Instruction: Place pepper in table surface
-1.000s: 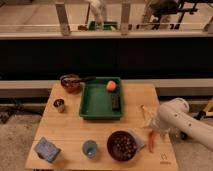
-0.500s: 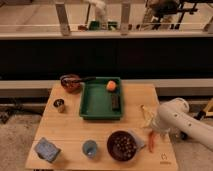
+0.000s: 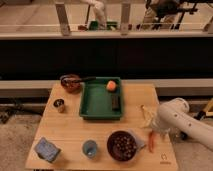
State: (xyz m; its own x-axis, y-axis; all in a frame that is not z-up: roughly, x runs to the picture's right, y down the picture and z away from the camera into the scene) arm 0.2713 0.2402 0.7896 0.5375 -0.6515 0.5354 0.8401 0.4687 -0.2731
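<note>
The pepper (image 3: 151, 141), small, slender and orange-red, lies on the light wooden table surface (image 3: 70, 131) near its front right corner, just right of a dark bowl (image 3: 122, 145). My gripper (image 3: 154, 129) hangs at the end of the white arm (image 3: 176, 118), which reaches in from the right. It sits directly above the pepper's upper end. I cannot tell whether it touches the pepper.
A green tray (image 3: 96, 106) at mid-table holds a round orange fruit (image 3: 111, 85) and a dark block (image 3: 115, 102). A brown bowl with a utensil (image 3: 70, 82), a small dark cup (image 3: 59, 105), a blue-grey object (image 3: 47, 149), a blue cup (image 3: 90, 148) and a pale peel-like item (image 3: 146, 114) also stand on the table.
</note>
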